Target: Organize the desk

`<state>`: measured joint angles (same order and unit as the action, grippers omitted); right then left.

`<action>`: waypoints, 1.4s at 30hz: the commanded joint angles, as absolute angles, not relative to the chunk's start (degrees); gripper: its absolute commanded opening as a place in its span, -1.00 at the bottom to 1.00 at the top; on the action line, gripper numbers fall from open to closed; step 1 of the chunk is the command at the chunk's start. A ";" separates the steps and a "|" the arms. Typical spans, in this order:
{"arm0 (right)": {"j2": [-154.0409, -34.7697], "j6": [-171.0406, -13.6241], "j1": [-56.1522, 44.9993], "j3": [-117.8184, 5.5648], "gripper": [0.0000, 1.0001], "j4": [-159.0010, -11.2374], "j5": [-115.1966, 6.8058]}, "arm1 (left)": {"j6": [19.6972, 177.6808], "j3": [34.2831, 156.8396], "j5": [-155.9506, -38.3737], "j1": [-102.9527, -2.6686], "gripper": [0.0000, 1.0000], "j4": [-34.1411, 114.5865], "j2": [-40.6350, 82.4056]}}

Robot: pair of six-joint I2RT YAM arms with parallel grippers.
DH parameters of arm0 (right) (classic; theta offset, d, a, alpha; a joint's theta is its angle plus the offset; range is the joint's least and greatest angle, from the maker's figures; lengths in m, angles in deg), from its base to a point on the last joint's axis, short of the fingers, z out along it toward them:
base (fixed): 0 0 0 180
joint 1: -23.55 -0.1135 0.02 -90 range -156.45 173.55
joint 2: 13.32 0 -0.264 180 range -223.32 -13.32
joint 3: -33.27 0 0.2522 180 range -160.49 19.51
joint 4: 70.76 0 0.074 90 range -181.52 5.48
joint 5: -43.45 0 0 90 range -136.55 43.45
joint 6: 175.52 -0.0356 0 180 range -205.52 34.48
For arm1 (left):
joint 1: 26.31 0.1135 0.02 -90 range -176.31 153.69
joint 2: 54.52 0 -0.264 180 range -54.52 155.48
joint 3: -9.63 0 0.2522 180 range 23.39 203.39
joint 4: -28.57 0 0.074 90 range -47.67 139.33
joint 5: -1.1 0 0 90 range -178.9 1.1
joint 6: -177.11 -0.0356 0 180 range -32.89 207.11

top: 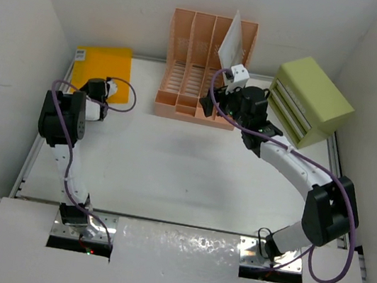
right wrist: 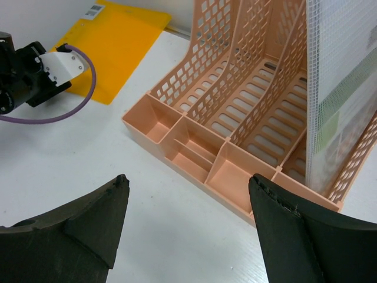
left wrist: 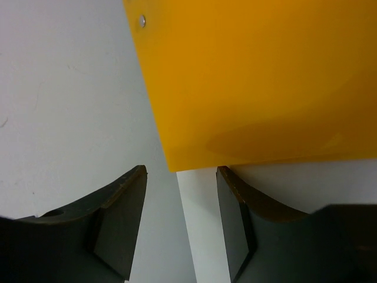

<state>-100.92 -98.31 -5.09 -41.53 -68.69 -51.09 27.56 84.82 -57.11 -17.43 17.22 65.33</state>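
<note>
White and flat, with thin silver rails along its edges, the desk [top: 169, 174] takes up most of the top view. An orange folder [top: 102, 63] lies flat in the far left corner. A peach file rack [top: 184, 76] stands at the middle of the far edge, with a clear plastic sleeve [right wrist: 339, 88] standing in its right-hand slot. A green drawer box [top: 310, 100] sits at the far right corner. The left gripper [left wrist: 181, 171] is low over the desk near the left edge. Its jaws are apart and hold nothing, and the folder's near corner lies just ahead of the fingertips. The right gripper [right wrist: 187, 180] hovers just in front of the rack, jaws wide apart and empty.
</note>
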 commanded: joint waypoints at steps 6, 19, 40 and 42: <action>-101.13 -97.64 -5.54 -44.30 0.59 -67.39 -51.47 | 26.99 87.99 -56.38 -15.15 -0.03 14.03 67.20; -99.37 -97.82 -5.89 -42.72 0.60 -65.72 -52.44 | 23.83 88.17 -55.15 -16.47 -0.14 8.67 70.01; -96.91 -96.15 -5.81 -40.52 0.62 -65.36 -52.79 | 21.28 96.95 -54.62 -19.63 -0.46 7.26 75.91; -96.82 -95.98 -5.81 -40.52 0.63 -65.45 -53.06 | 21.02 98.27 -55.06 -19.89 -0.39 8.57 76.69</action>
